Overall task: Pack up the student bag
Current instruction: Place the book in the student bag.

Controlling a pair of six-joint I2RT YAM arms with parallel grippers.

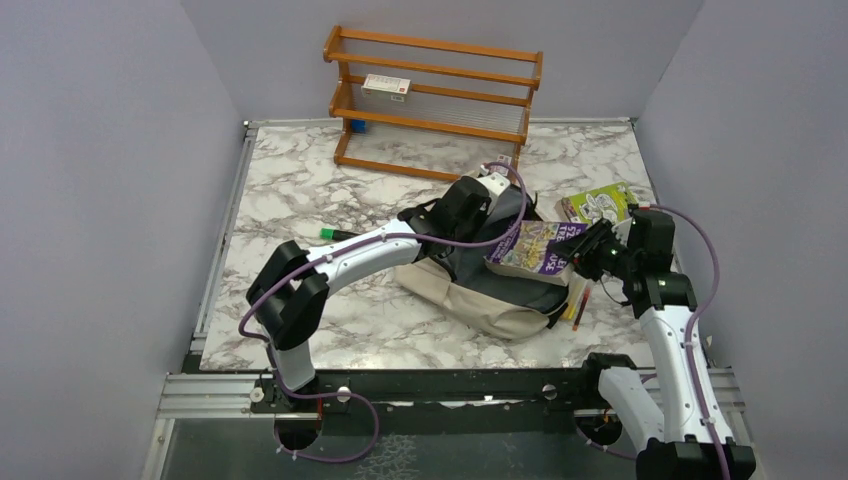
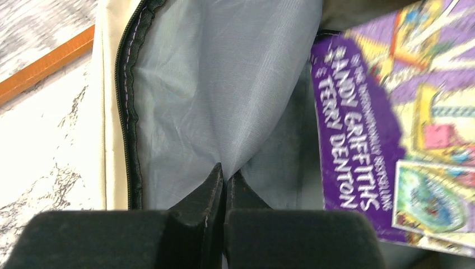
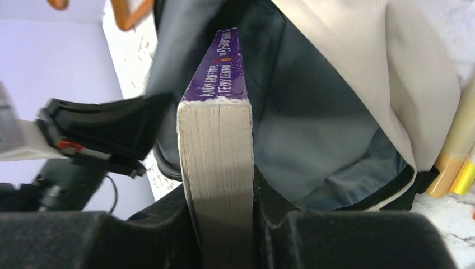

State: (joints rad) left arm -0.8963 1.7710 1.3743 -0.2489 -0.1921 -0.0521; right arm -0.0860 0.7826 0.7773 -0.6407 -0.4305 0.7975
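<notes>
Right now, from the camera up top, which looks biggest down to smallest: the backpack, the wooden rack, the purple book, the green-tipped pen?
1. Wooden rack and backpack: about alike, and the rack is farther away, so no ranking.
2. Purple book.
3. Green-tipped pen.

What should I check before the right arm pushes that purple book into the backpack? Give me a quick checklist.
1. Left gripper shut on the grey lining: ok.
2. Student bag mouth held open: ok.
3. Right gripper clamped on the purple book: ok.
4. Book's bottom edge pointing into the opening: ok.
5. Free room deeper inside: cannot tell, hidden.
6. Markers outside the bag, off the book's path: ok.
</notes>
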